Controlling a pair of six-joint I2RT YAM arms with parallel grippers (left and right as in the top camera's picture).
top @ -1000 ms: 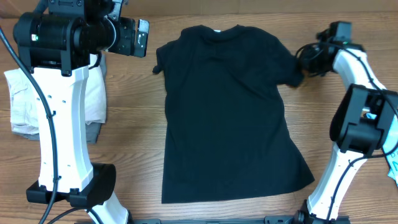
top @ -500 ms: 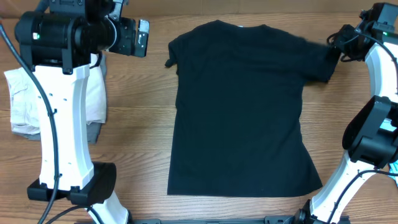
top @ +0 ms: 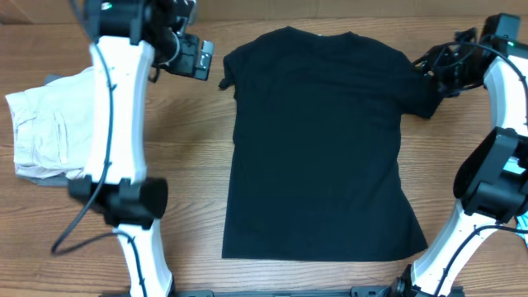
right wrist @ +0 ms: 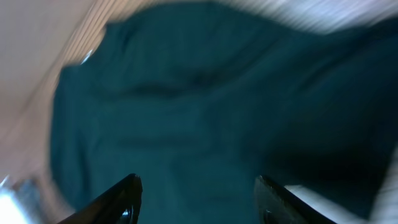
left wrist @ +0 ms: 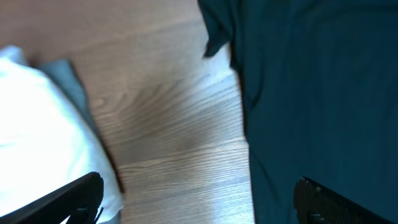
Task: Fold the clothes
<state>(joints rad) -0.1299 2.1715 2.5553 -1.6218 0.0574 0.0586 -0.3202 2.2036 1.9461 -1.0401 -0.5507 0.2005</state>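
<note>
The clothes, a black T-shirt (top: pixel 318 140), lie spread flat in the middle of the wooden table, collar at the far side and both short sleeves out. My left gripper (top: pixel 200 61) hovers open just left of the left sleeve (top: pixel 226 73). In the left wrist view its fingers (left wrist: pixel 78 194) stand wide over bare wood, with the shirt (left wrist: pixel 311 93) along the right. My right gripper (top: pixel 431 71) is over the right sleeve. In the blurred right wrist view it (right wrist: pixel 198 194) is open above the black fabric (right wrist: pixel 205 112), with nothing between the fingers.
A folded off-white garment (top: pixel 49 136) lies at the left on a grey piece (top: pixel 54 81), and it shows white in the left wrist view (left wrist: pixel 37 124). A light blue item (top: pixel 523 221) peeks in at the right edge. The arm bases stand at the near edge.
The right gripper dragged the shirt to the right, spreading the sleeve, then opened and let go. The left arm swung away from over the off-white garment towards the left sleeve.
</note>
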